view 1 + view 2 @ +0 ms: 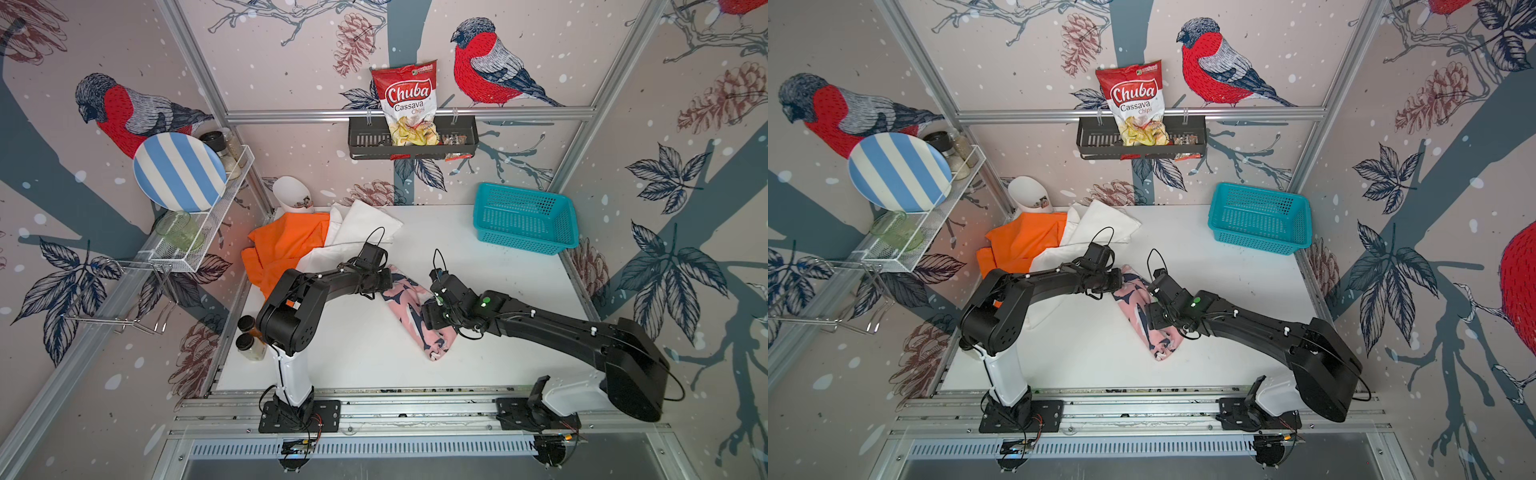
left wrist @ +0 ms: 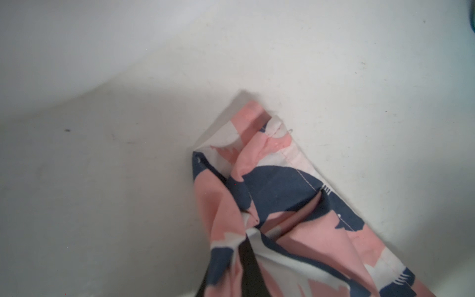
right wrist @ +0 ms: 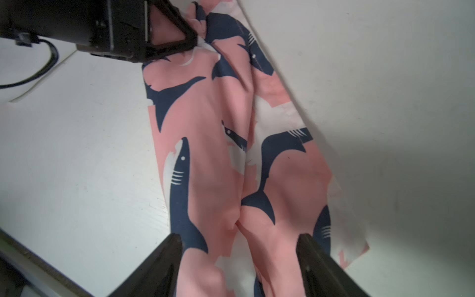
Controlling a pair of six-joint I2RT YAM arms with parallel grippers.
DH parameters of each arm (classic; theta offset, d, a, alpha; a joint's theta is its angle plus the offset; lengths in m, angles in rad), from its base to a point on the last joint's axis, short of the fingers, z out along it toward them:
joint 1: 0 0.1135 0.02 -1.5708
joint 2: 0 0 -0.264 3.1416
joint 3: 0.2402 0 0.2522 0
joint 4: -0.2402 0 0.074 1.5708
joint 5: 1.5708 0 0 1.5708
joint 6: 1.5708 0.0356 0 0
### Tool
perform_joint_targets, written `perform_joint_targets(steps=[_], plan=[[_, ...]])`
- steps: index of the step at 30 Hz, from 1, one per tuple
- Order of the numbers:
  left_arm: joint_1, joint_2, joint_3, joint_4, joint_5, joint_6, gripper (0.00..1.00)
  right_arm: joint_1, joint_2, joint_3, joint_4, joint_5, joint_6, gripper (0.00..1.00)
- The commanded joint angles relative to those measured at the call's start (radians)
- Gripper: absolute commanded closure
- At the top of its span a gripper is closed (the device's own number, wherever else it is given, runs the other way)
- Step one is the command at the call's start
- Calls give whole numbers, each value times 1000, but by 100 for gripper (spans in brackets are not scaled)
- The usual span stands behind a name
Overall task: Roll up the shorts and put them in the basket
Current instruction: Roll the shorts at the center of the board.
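Pink shark-print shorts [image 1: 409, 309] | long narrow fold at middle of counter [image 1: 478, 266] | thin, light, limp cloth, likely slides and unfolds easily | left tool [image 1: 387, 279] pinching far end | right tool [image 3: 239, 239] spread astride near half | best hold judged: folded edge at both ends

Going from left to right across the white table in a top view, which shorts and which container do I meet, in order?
orange shorts → white shorts → pink shark-print shorts → teal basket
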Motion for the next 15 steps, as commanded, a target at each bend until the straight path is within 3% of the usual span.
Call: perform_joint_targets(steps=[1, 3, 10, 13, 15], plan=[[5, 13, -19, -155, -40, 17, 91, -159, -4, -56, 121, -109, -58, 26], [6, 24, -12, -156, -31, 18, 92, -201, 64, -25, 93, -84, -97, 24], [10, 17, 0, -173, -41, 18, 95, -161, 264, 16, 0, 46, -116, 22], [15, 14, 14, -193, -55, 16, 99, -147, 284, -4, -19, 97, -95, 40], [23, 9, 23, -216, -75, 18, 100, -150, 278, -34, -24, 112, -81, 64]])
